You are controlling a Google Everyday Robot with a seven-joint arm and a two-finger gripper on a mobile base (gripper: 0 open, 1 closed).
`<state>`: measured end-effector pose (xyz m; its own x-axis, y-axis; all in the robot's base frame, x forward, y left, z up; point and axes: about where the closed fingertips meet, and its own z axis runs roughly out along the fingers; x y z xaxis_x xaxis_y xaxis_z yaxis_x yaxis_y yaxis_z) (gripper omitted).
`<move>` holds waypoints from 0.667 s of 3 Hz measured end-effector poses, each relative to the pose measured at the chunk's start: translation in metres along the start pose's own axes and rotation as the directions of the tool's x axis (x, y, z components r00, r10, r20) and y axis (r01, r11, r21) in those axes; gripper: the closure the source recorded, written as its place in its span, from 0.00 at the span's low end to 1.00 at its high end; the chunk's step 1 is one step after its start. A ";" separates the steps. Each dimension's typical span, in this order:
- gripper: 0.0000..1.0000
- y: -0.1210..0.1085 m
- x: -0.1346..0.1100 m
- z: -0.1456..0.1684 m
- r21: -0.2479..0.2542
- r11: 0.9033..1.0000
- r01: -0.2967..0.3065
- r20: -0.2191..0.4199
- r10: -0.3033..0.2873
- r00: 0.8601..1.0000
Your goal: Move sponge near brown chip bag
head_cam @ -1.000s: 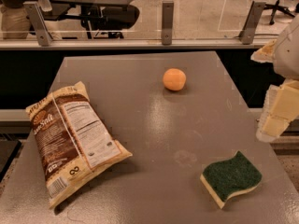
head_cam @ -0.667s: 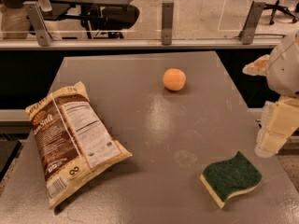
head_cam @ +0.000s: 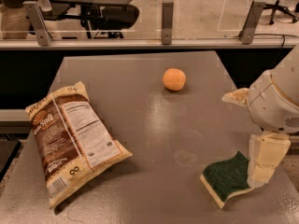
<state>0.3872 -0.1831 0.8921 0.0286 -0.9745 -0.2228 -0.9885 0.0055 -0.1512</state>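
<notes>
The sponge [head_cam: 225,178], dark green on top with a pale yellow layer beneath, lies flat on the grey table [head_cam: 149,125] at the front right. The brown chip bag [head_cam: 70,141] lies at the front left, label panel up, far from the sponge. My gripper [head_cam: 259,175] hangs from the cream arm at the right edge. It reaches down to the sponge's right end and covers that end. I cannot see whether it touches the sponge.
A round orange fruit [head_cam: 174,79] sits at the middle back of the table. A rail with metal posts [head_cam: 167,16] and glass panes runs behind the table's far edge. The table's right edge lies under my arm.
My arm has moved left and down. The gripper has gone from beside the table's right edge to the sponge's right end. The sponge, bag and fruit have not moved.
</notes>
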 end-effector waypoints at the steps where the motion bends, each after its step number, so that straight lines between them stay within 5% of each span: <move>1: 0.00 0.015 -0.001 0.020 -0.032 0.998 0.050 0.010 -0.050 0.999; 2: 0.00 0.031 -0.002 0.036 -0.061 0.993 0.102 0.022 -0.101 0.995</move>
<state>0.3620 -0.1734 0.8532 0.1313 -0.9648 -0.2280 -0.9876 -0.1073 -0.1144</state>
